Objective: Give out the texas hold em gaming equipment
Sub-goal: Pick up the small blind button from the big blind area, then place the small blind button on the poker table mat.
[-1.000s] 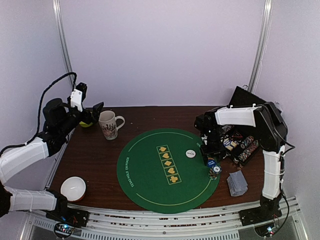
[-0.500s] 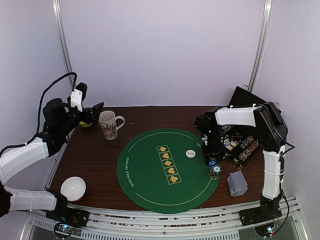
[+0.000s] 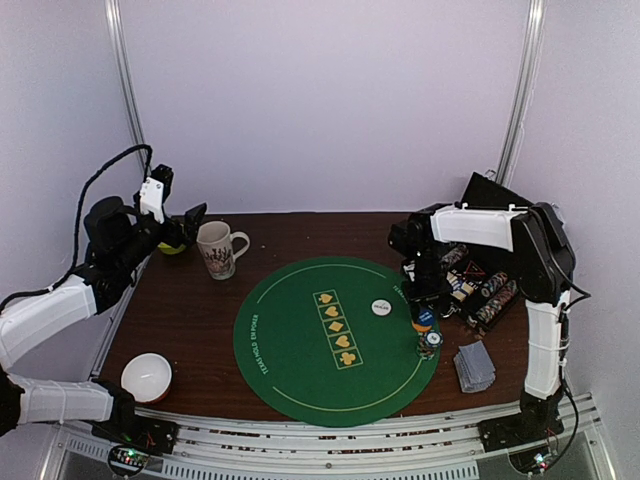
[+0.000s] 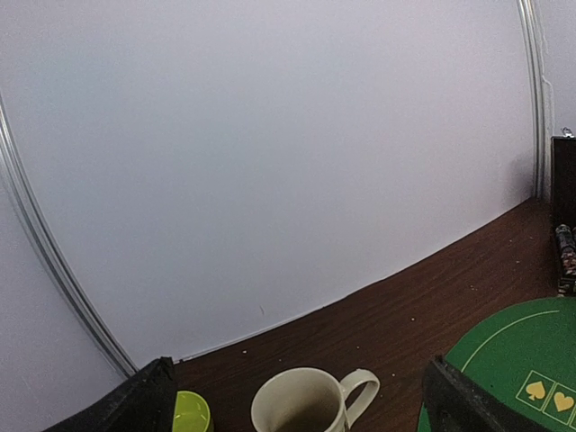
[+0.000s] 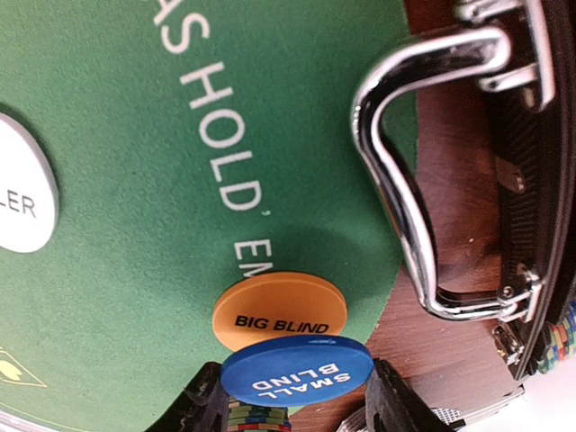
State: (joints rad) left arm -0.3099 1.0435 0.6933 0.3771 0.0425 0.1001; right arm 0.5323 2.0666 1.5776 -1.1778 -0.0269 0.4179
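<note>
My right gripper (image 5: pixel 297 396) is shut on the blue SMALL BLIND button disc (image 5: pixel 297 376), holding it by its edges just above the green mat (image 5: pixel 135 270). The orange BIG BLIND disc (image 5: pixel 279 310) lies on the mat just beyond it. A stack of striped poker chips (image 5: pixel 256 418) shows below the blue disc. The white dealer disc (image 3: pixel 380 307) lies on the mat, left of my right gripper (image 3: pixel 425 305). Grey-blue-backed cards (image 3: pixel 474 366) lie near the front right. My left gripper (image 3: pixel 185 225) is open, raised at the far left.
The open chip case (image 3: pixel 480 285) with its metal handle (image 5: pixel 405 180) sits right beside my right gripper. A patterned white mug (image 3: pixel 217 248) and a green bowl (image 4: pixel 191 414) stand far left near the left gripper (image 4: pixel 148 400). A white bowl (image 3: pixel 147 376) sits front left.
My right gripper's jaws have closed on the blue disc, and the gripper has shifted a little toward the back with it. The left arm has not moved.
</note>
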